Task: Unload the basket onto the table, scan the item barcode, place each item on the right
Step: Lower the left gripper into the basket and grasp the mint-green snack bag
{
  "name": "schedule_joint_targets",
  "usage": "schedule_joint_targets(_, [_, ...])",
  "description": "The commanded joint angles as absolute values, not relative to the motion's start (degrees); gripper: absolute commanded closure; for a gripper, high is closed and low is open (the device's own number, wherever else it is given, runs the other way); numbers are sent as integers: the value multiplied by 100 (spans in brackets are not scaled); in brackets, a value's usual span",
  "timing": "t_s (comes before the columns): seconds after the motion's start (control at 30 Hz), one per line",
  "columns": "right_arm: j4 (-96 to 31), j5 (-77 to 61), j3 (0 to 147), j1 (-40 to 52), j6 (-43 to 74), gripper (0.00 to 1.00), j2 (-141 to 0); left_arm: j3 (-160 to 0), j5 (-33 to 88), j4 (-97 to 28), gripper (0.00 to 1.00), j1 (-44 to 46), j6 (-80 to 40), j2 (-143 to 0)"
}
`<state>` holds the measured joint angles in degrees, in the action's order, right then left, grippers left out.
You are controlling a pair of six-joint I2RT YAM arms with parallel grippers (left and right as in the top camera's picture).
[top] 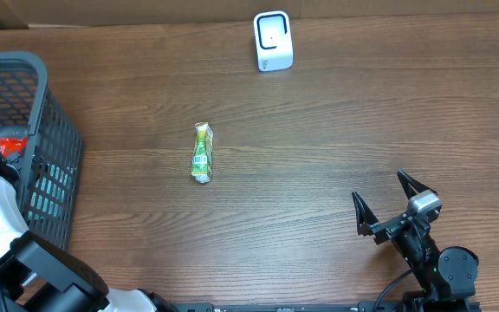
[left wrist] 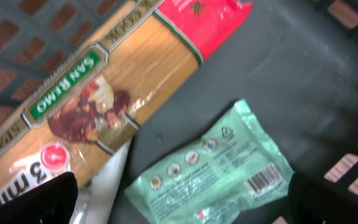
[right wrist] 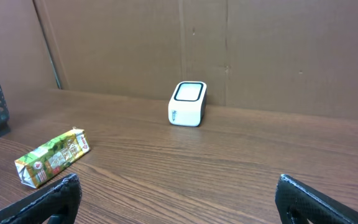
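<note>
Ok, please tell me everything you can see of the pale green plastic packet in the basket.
The pale green plastic packet is a crinkled pouch lying flat and slanted on the dark basket floor. Its upper face shows small print, round icons, a recycling triangle and a barcode near its right end. Its left corner lies by a white wrapper beside the long spaghetti pack.

We see a wood-grain counter (top: pixel 336 130) carrying a grey mesh basket (top: pixel 56 165) at left, a green carton (top: pixel 202 153) lying mid-counter, and a white scanner (top: pixel 273 41) near the far edge.
</note>
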<state>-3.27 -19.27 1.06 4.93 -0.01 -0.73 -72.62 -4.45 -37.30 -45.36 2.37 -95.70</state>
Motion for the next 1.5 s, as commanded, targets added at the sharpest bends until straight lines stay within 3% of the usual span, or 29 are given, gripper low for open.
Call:
schedule_joint_targets(0.0, [-316,-1918,45,515,-3,0,-23,-6989,-126,-3664,0,-4466,414,-9983])
schedule_joint_targets(0.5, [-316,-1918,45,515,-3,0,-23,-6989,113,-3457,1,-4466,237,-11441])
schedule_joint_targets(0.53, [-316,-1918,45,515,-3,0,-23,-6989,117,-3437,4,-4466,235,-11465])
schedule_joint_targets(0.63, [-316,-1918,45,515,-3,0,-23,-6989,115,-3430,22,-4464,235,-11478])
schedule_joint_targets(0.77, [-316,-1918,45,515,-3,0,-23,-6989,115,-3463,58,-4462,235,-11478])
schedule_joint_targets(0.8, [-314,-1918,45,513,-3,0,-23,-6989,113,-3463,81,-4460,235,-11478])
schedule_joint_targets(0.83, [-316,-1918,45,515,-3,0,-23,-6989,113,-3463,94,-4462,235,-11478])
schedule_joint_targets(1.1, [-314,-1918,45,513,-3,0,-23,-7430,115,-3767,96,-4462,12,-11448])
schedule_joint_targets(1.47, [-314,-1918,45,515,-3,0,-23,-10604,158,-5739,96,-4456,-239,-11419])
